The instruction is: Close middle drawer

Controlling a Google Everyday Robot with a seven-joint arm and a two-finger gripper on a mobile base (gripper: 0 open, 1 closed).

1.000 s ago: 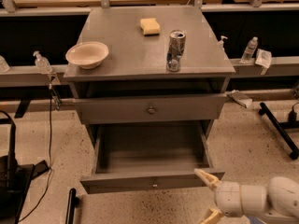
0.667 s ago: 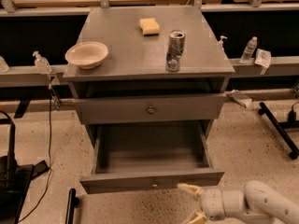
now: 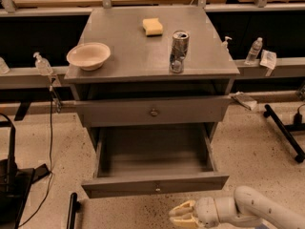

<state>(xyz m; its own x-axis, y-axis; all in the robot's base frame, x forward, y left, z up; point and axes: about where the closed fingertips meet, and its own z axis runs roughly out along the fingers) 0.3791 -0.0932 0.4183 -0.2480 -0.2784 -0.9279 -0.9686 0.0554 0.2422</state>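
The middle drawer (image 3: pixel 155 186) is pulled far out of the grey cabinet, and its empty tray is visible from above. Its plain flat front faces me, with a tiny round knob at the centre. My gripper (image 3: pixel 182 214) is at the bottom of the camera view, just below and in front of the drawer front, slightly right of the knob. It points left and does not touch the drawer. Its cream fingers (image 3: pixel 184 207) stand a little apart and hold nothing. The drawer below is hidden.
The top drawer (image 3: pixel 153 111), with a larger dark knob, stands slightly ajar. On the cabinet top (image 3: pixel 138 56) are a bowl (image 3: pixel 88 56), a sponge (image 3: pixel 152 26) and a can (image 3: pixel 179 51). A black stand (image 3: pixel 285 130) is on the floor at right and cables (image 3: pixel 50 142) at left.
My gripper has swung left and lower along the front of the middle drawer, from its right corner to near its centre. The drawer has not moved.
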